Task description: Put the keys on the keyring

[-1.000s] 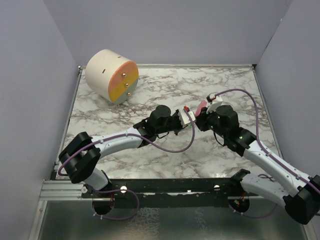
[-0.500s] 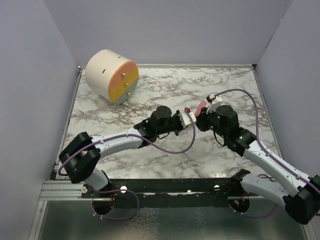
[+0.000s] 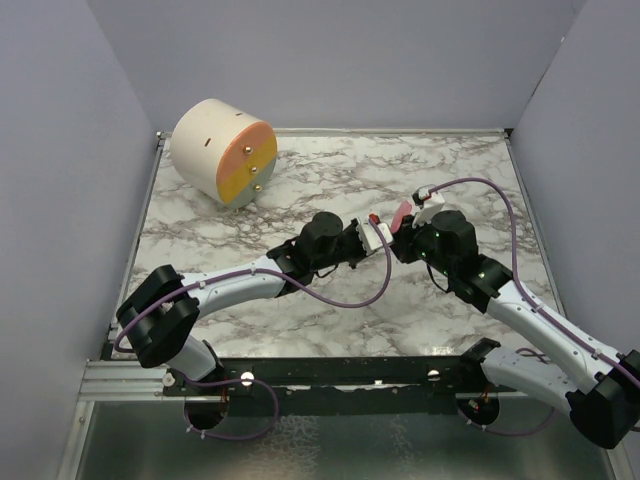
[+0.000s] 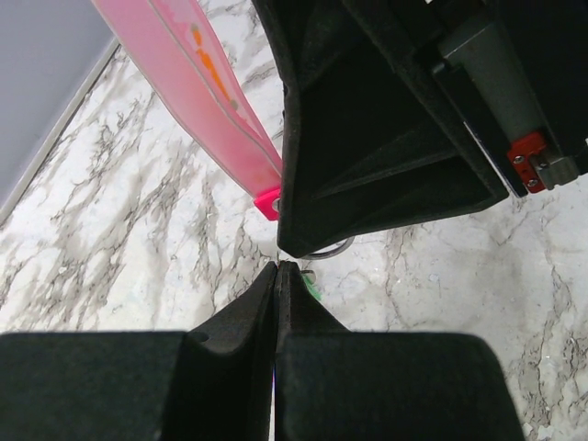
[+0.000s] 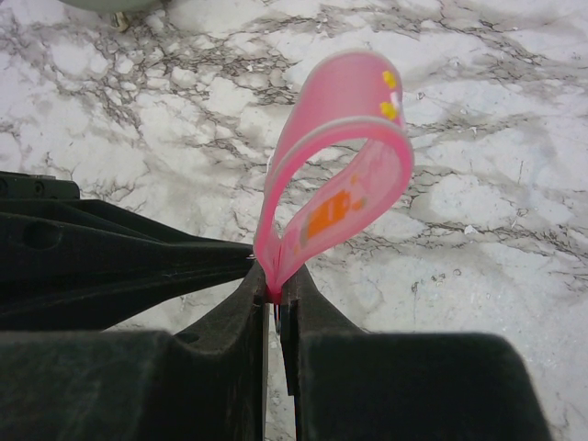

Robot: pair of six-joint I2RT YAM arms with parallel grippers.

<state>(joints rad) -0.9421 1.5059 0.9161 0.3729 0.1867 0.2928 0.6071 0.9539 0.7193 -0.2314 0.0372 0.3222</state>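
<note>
I am working the threading step; my left gripper (image 4: 277,269) is pinching shut on the key (image 4: 310,288), of which only a thin edge is showing between the fingers; my right gripper (image 5: 276,292) is clamping the keyring (image 5: 338,175) at the base of its pink strip, which is looping up and away; the ring (image 4: 333,248) is peeking out under the right gripper as a short silver arc. Both grippers are hanging over the middle of the worktop (image 4: 138,230), tips close together; the key is sitting just below the ring, and I cannot tell whether they are touching. I am judging the key not yet on; the next move is calling for a very fine nudge to bring the key onto the ring's wire, and with most of the ring hidden I am expecting to steer half blind. I am reading no words or brand; the strip is carrying only orange and yellow marks, too blurred to make out.
</note>
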